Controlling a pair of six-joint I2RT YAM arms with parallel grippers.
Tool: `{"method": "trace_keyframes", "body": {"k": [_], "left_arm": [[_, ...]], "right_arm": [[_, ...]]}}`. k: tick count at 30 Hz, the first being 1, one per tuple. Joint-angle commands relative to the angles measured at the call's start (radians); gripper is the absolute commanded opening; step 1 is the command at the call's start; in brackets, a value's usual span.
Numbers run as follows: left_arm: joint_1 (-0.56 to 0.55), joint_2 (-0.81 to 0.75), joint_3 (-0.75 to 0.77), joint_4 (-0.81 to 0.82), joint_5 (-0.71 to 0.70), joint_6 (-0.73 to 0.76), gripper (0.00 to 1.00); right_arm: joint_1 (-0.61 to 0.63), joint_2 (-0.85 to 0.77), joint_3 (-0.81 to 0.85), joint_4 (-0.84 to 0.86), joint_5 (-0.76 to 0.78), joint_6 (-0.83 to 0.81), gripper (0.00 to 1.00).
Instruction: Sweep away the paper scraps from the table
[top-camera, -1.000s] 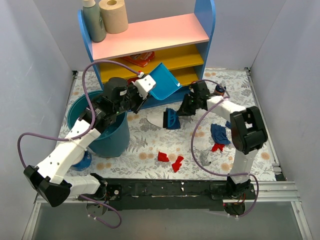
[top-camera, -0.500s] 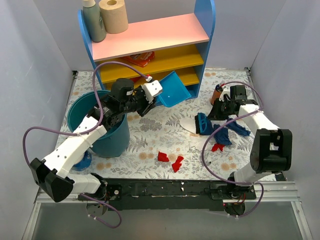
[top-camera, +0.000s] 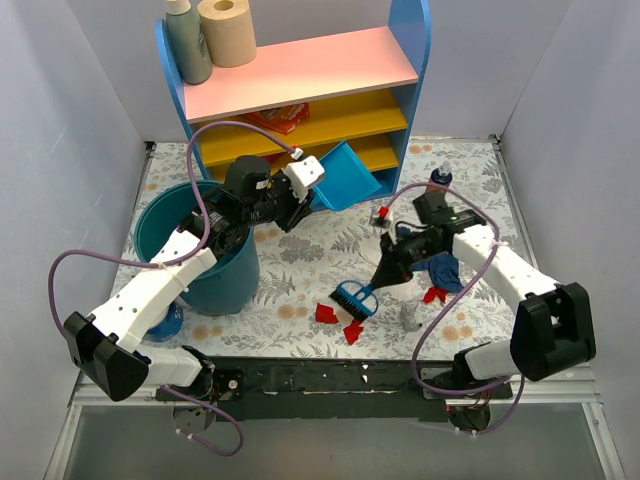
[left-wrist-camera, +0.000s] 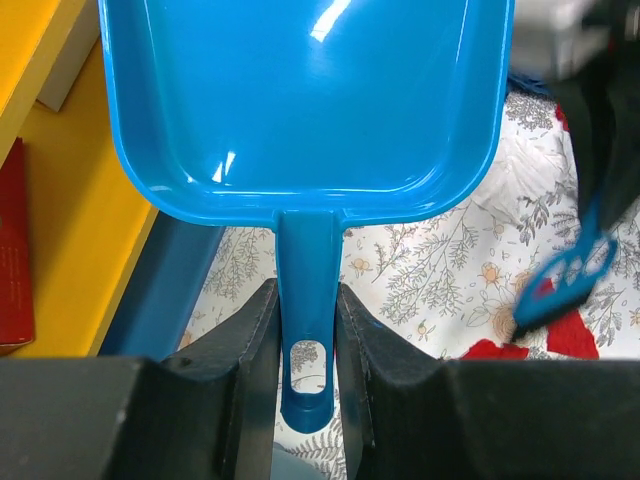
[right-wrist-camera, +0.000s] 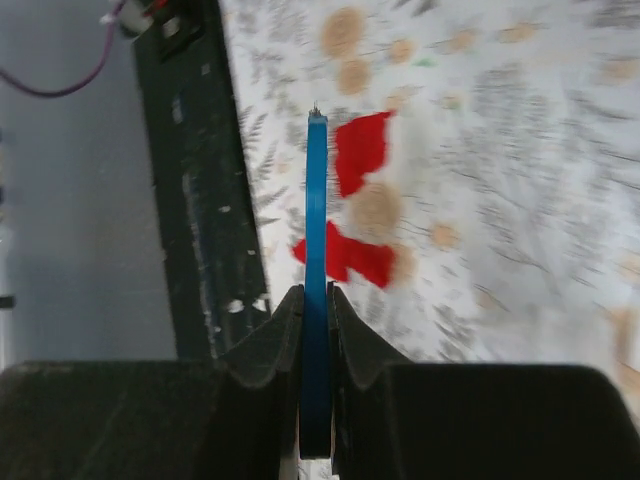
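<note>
Right hand (right-wrist-camera: 316, 330) clamped on brush (top-camera: 352, 298), bristles by the red paper scraps (top-camera: 340, 320), for sweeping, I judge; left hand (left-wrist-camera: 308, 340) grips dustpan (left-wrist-camera: 305, 100) aloft.

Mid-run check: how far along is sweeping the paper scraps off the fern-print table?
Done: both tools are gripped, the left gripper shut on the handle of the blue plastic dustpan, the right gripper on the small black-bristled hand brush. In hand: the brush sits beside two red paper scraps near the black front rail. Left: the dustpan is empty and held aloft; those scraps and a dark blue paper wad lie unswept.
</note>
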Motion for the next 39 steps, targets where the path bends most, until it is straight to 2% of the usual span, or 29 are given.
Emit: {"method": "trace_keyframes", "body": {"k": [1, 4, 9, 15, 19, 24, 28, 34, 35, 39], "left_arm": [[-0.005, -0.045, 0.002, 0.014, -0.032, -0.028, 0.0], [-0.005, -0.047, 0.002, 0.01, -0.035, -0.037, 0.0], [-0.005, -0.056, -0.008, 0.006, -0.034, -0.038, 0.0], [-0.005, -0.057, -0.018, -0.006, -0.025, -0.035, 0.0], [-0.007, -0.054, -0.019, -0.019, -0.006, -0.025, 0.0], [-0.016, -0.028, -0.027, -0.063, 0.026, 0.024, 0.0], [-0.025, 0.007, -0.013, -0.198, 0.055, 0.092, 0.0], [-0.051, 0.071, 0.016, -0.403, -0.006, 0.23, 0.0], [-0.064, 0.09, 0.016, -0.408, -0.023, 0.236, 0.0], [-0.114, 0.169, 0.045, -0.454, -0.069, 0.271, 0.0]], "right_arm": [[0.156, 0.044, -0.038, 0.07, -0.078, 0.063, 0.01], [0.198, 0.108, -0.041, 0.173, -0.067, 0.21, 0.01], [0.192, 0.221, -0.026, 0.224, 0.128, 0.358, 0.01], [0.073, 0.277, -0.007, 0.301, 0.211, 0.498, 0.01], [-0.077, 0.3, 0.011, 0.333, 0.217, 0.617, 0.01], [-0.124, 0.277, 0.086, 0.286, 0.174, 0.526, 0.01], [-0.128, 0.218, 0.135, 0.276, 0.116, 0.498, 0.01], [-0.194, 0.112, 0.22, 0.201, 0.29, 0.433, 0.01], [-0.204, 0.09, 0.217, 0.198, 0.369, 0.423, 0.01], [-0.227, 0.049, 0.194, 0.21, 0.514, 0.386, 0.01]]}}
